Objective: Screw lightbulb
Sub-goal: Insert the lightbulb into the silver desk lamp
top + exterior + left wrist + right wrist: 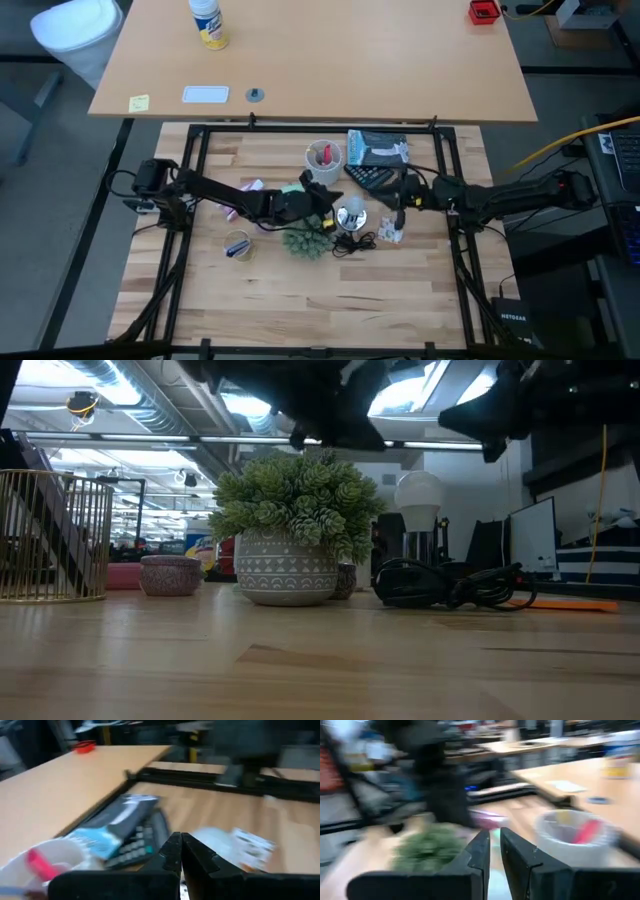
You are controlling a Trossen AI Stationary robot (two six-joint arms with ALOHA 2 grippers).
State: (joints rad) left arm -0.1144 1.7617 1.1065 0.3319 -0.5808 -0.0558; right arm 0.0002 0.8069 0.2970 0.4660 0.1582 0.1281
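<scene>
The lightbulb stands upright with its white globe on top and its base already down in the socket dish, near the middle of the table. In the low view it rises just right of the potted succulent, with the black cord coiled at its foot.

The left gripper hangs above the table just left of the socket dish, its fingers pressed together on nothing. The right gripper hovers to the right of the bulb, over a small white packet; its fingers are nearly together, with a narrow slit between them and nothing pinched. Neither claw touches the bulb.

Judging from how things lie, the bulb looks seated but whether it is threaded home cannot be told, so the step in hand is likely a fresh grasp to turn it further. To do that well, one claw should spread wider than the globe, come straight down over its crown and close gently on the widest part; glass will slip under a light pinch and crack under a hard one. The turning should run about the bulb's own upright axis, so the threads do not cross. The dish is light and may spin with the bulb, so the other claw would do well to steady its rim. The succulent and the cup of pens stand close; approach from above to keep clear.
</scene>
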